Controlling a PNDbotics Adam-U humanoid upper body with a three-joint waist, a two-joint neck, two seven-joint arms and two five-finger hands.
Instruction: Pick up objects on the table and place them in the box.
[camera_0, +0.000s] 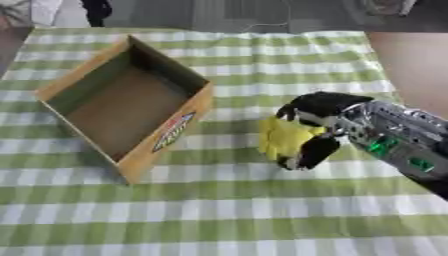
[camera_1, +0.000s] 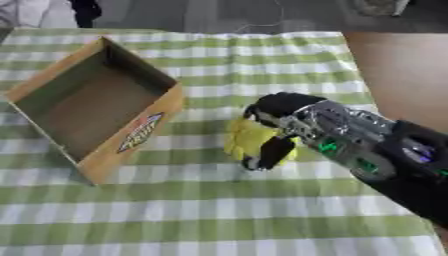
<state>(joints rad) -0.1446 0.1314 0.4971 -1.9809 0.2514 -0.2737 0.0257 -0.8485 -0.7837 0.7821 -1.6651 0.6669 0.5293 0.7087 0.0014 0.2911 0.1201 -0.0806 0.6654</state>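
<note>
A yellow object (camera_0: 282, 137) sits in my right hand (camera_0: 317, 129), whose black fingers and thumb curl around it, just right of the box. The open cardboard box (camera_0: 127, 107) lies on the green-and-white checked tablecloth at the left, with nothing visible inside it. My right arm (camera_1: 376, 155) comes in from the lower right. The yellow object's shape is partly hidden by the fingers. My left hand shows in neither view.
The checked tablecloth (camera_0: 219, 220) covers the table in front of and behind the box. A bare wooden table strip (camera_1: 402, 75) lies beyond the tablecloth's right edge. Dark shapes stand at the far edge.
</note>
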